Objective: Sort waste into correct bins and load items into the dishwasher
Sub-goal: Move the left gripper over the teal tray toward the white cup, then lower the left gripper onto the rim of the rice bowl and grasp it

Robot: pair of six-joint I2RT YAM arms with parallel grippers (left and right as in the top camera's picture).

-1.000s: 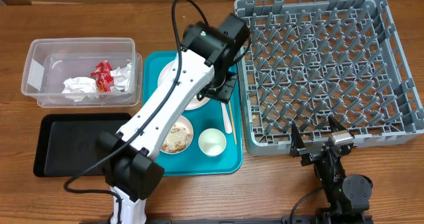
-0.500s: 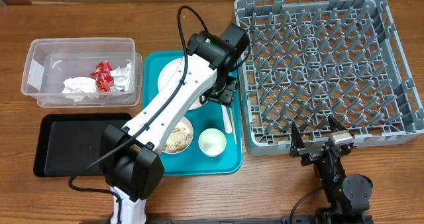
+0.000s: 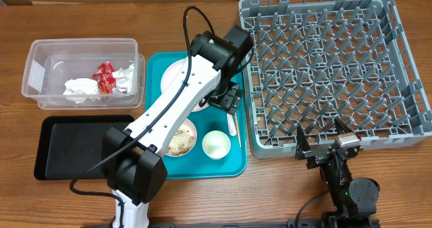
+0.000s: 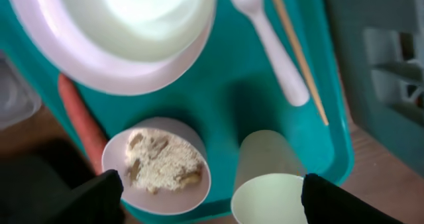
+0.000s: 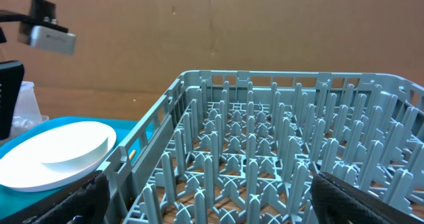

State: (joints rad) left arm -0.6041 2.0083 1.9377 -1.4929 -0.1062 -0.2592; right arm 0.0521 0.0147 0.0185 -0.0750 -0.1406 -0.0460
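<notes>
Left wrist: left gripper [image 4: 211,192] wide, empty, above teal tray [image 4: 232,98]; fork [image 4: 271,52], stick [image 4: 299,58] near tray edge (right gripper [image 5: 209,192] also wide, empty).

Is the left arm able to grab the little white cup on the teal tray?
Probably yes. The left gripper hangs open near the white cup, which stands uncovered with nothing on top. The bowl of food scraps, the fork and the stick sit close beside it.

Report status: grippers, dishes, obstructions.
Both open, empty: left gripper over the teal tray, right gripper beside the dish rack. Tray holds plate, scrap bowl, cup, fork, stick; rack empty. Nothing in the way.
</notes>
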